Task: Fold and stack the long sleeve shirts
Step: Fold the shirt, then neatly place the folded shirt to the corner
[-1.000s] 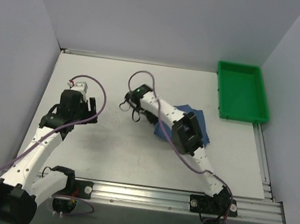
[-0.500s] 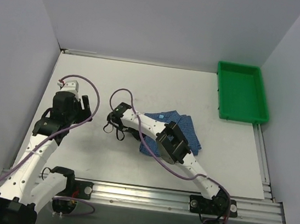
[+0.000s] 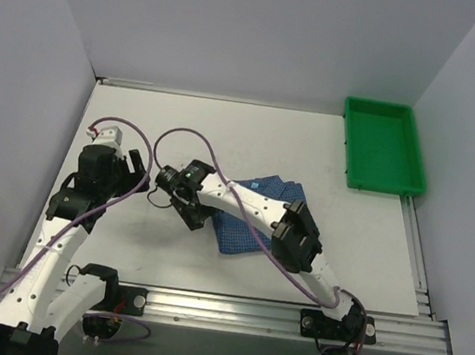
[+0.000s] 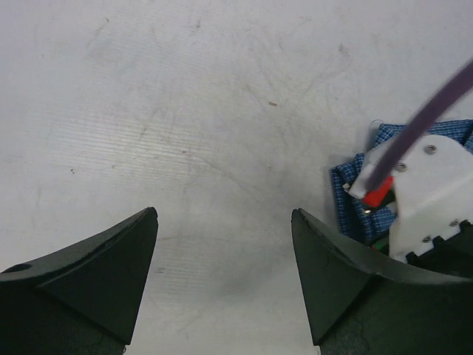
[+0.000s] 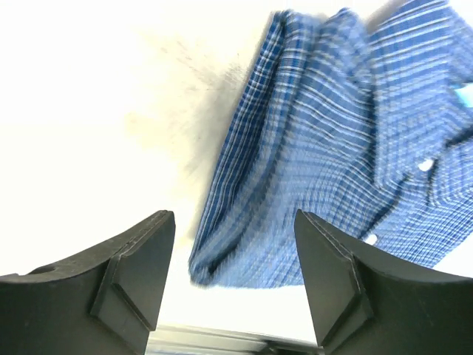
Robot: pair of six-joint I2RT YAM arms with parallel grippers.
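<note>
both end effectors [image 4: 223, 216] [image 5: 233, 216] — spread wide

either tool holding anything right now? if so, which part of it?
Nothing held. Left tool is open over the table; right tool is open by the shirt, not gripping it.

Shirt [image 5: 332, 140]: soft woven cloth, fine blue check, matt, creased. Its small white buttons [image 5: 425, 165] look like glossy plastic. Table [image 3: 183, 127]: smooth matt off-white top, scuffed with faint scratches. Tray [image 3: 381, 148]: green plastic, slight sheen. Left end effector [image 4: 225, 222] and right end effector [image 5: 235, 222]: matt black plastic fingers. Arm shells [image 3: 243, 200]: smooth white plastic. Cable [image 4: 432, 112]: purple, rubbery. Front rail [image 3: 229, 306]: brushed metal.
</note>
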